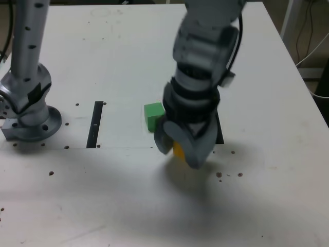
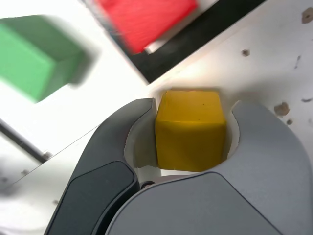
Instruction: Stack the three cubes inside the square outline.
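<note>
My gripper (image 2: 194, 111) is shut on the yellow cube (image 2: 190, 131), with one jaw on each side of it. In the exterior view the gripper (image 1: 184, 148) hangs low over the table's middle, and only a sliver of the yellow cube (image 1: 178, 150) shows between the jaws. The green cube (image 1: 153, 116) sits on the table just to the exterior view's left of the gripper, apart from it. The red cube (image 2: 144, 19) rests inside the square outline (image 2: 195, 41), blurred in the wrist view. In the exterior view the arm hides the red cube and most of the square outline (image 1: 220, 133).
The arm's base (image 1: 31, 121) stands at the exterior view's left. A straight narrow black strip (image 1: 95, 124) lies between the base and the green cube. Small dark specks (image 1: 229, 175) dot the white table near the gripper.
</note>
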You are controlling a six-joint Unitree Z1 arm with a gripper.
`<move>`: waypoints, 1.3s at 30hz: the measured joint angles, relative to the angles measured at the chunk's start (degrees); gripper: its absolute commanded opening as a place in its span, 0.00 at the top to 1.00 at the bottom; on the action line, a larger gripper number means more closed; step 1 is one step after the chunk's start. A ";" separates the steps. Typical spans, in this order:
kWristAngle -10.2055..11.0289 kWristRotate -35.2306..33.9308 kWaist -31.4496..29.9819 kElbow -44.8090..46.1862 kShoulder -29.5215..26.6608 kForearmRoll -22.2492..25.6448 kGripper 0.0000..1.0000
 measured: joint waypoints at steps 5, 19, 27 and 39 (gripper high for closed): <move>2.56 -2.15 -0.01 -2.31 -2.67 5.88 0.54; 3.27 -1.34 5.25 -9.57 -4.20 12.76 0.54; 0.73 -3.55 10.25 -11.64 -3.78 14.22 0.54; -2.93 -12.49 14.50 -16.61 -3.15 18.03 0.54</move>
